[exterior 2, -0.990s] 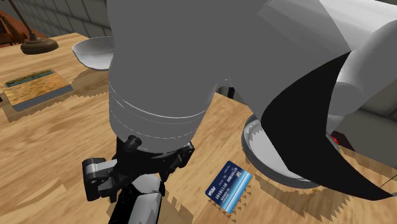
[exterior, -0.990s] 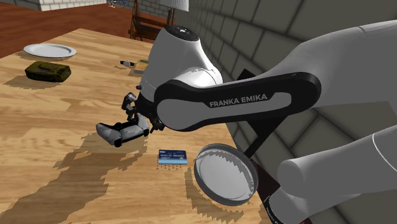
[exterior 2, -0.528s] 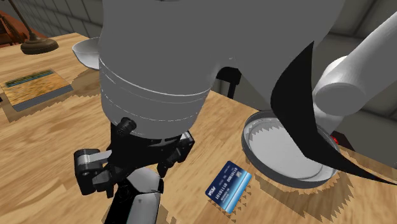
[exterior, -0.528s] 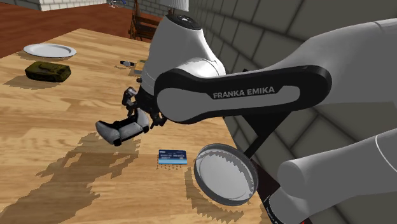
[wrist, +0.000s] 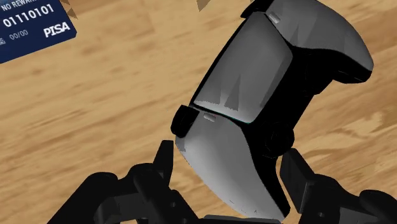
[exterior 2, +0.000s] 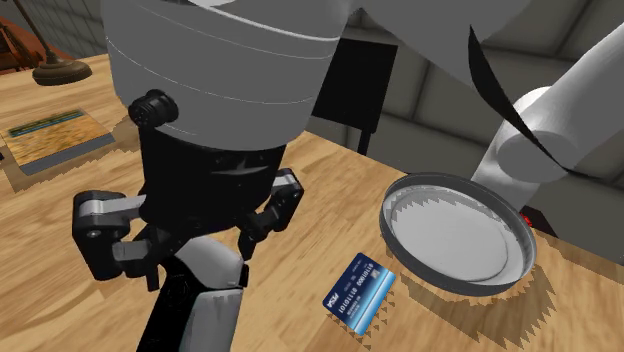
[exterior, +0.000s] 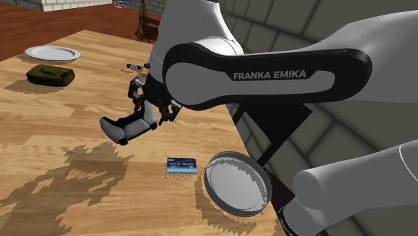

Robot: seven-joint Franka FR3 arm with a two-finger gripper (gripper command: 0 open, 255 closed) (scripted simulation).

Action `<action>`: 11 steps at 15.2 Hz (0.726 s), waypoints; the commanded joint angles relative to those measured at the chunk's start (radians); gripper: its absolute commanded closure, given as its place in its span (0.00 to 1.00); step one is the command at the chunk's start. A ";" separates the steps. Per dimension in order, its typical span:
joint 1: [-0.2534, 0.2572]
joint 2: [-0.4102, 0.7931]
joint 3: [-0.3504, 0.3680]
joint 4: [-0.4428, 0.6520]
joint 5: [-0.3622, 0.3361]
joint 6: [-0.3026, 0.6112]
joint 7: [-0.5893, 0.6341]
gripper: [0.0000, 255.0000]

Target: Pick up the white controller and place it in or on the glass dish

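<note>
- The black gripper (exterior: 150,115) has its fingers clamped on the white-and-black controller (exterior: 126,127), which hangs tilted and apparently clear of the wooden table (exterior: 60,141).
- A blue card (exterior: 181,164) lies just beside the round glass dish (exterior: 238,184), at the table's edge nearest the stand.

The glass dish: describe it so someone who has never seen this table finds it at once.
On the wooden table, follow the edge by the grey wall toward the shoulder view's lower right. The dish lies there beside a small blue card. It is round, shallow, grey-rimmed and empty, whereas the flat white plate lies far off at the opposite corner.
</note>
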 commanded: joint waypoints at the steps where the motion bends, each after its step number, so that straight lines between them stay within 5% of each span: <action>1: 0.007 -0.008 -0.016 0.021 0.003 -0.028 -0.004 1.00; 5: 0.014 -0.016 -0.039 0.065 0.003 -0.082 -0.010 1.00; 11: 0.243 -0.269 -0.289 -0.153 0.154 -0.142 -0.132 1.00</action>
